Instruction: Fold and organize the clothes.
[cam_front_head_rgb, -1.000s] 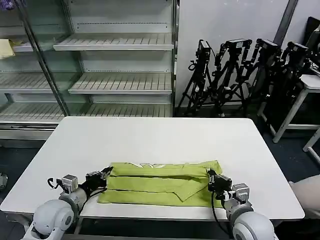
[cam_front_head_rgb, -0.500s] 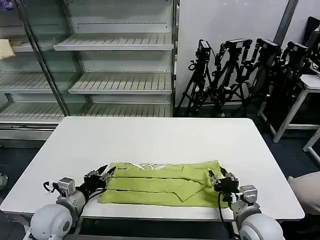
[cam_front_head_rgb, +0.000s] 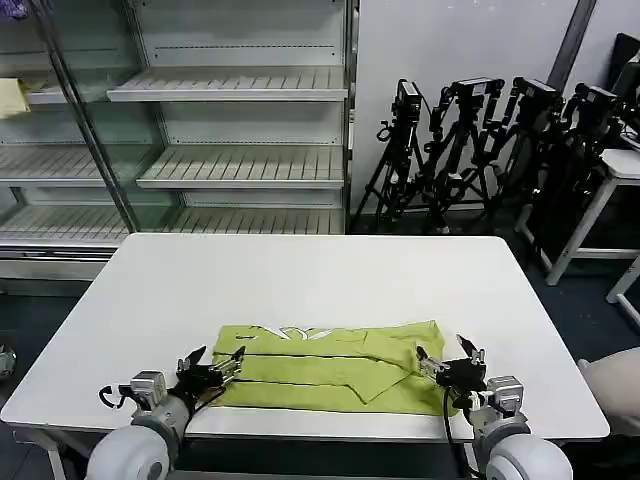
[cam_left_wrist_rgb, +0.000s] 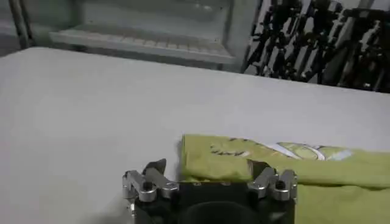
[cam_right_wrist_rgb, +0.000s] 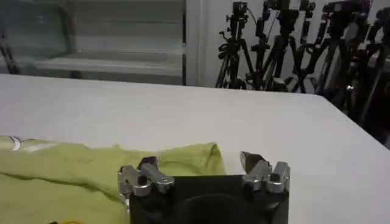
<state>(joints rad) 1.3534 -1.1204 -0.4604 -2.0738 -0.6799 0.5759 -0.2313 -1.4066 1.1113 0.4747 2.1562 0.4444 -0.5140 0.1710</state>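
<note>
T-shirt (cam_front_head_rgb: 325, 366), one lime yellow-green garment, lies folded into a long flat band across the near half of the white table (cam_front_head_rgb: 300, 275), its white printed graphic facing the far side near the middle of the band. My left gripper (cam_front_head_rgb: 213, 363) sits low at the near left of the table, reaching forward from my shoulder with the forearm almost level, its tips at the left end of the band. Its jaws are spread wide and hold nothing; from the left wrist camera one finger hangs over bare table just left of the shirt's left edge and the other over the cloth. My right gripper (cam_front_head_rgb: 446, 357) mirrors that pose at the near right, also low and pointing forward, at the right end of the band. Its jaws are likewise wide apart and empty, one finger over the cloth and the other over bare table just right of the shirt's corner. Beyond the table stand one set of empty white shelves (cam_front_head_rgb: 235, 150) at far left and several black camera tripods (cam_front_head_rgb: 480, 150) at far right.
</note>
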